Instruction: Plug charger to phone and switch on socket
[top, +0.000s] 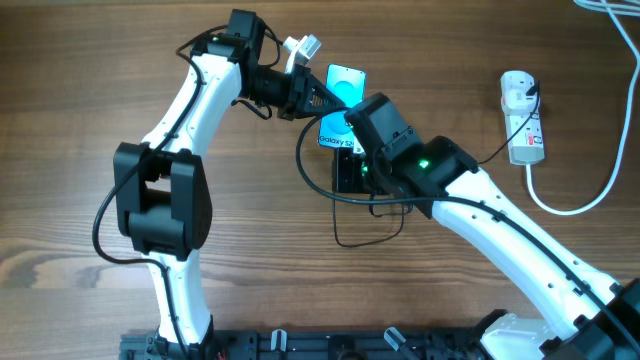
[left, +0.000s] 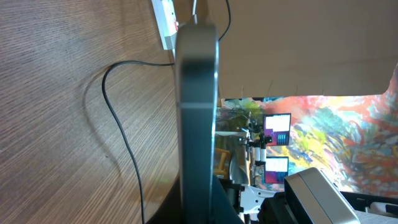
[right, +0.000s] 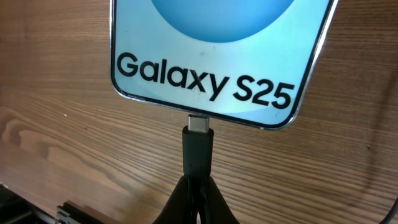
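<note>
Toward the middle of the far edge of the wooden worktop (top: 80, 60), the left gripper (top: 312, 93) is seen closed on the phone (top: 343, 92). The handset is held clear of the wood. In the left wrist view it is seen only edge-on (left: 198, 112), and the fingers themselves are hidden behind it.

On the teal-blue screen "Galaxy S25" is printed in black at the handset's near end (right: 205, 78). No other writing can be read there.

Just nearer than the phone, the right gripper (top: 352, 162) is clamped on the black plug body of the charger cable (right: 198, 152), with its dark fingers (right: 186, 199) pinched together below the plug. The silver tip of the plug meets the phone's lower edge at the port. How deep it sits cannot be told. A green light (top: 422, 163) glows on the right arm, which covers the phone's near end in the overhead view.

The thin black cable (top: 372, 228) is looped on the wood at the worktop's centre, partly under that arm.

Near the right edge lies the white power strip (top: 525, 120), well apart from the phone. Red markings are carried on it, too small to read, and the switch position cannot be made out. A white cable (top: 610, 180) curves from the far right corner round to the strip's near end.
</note>
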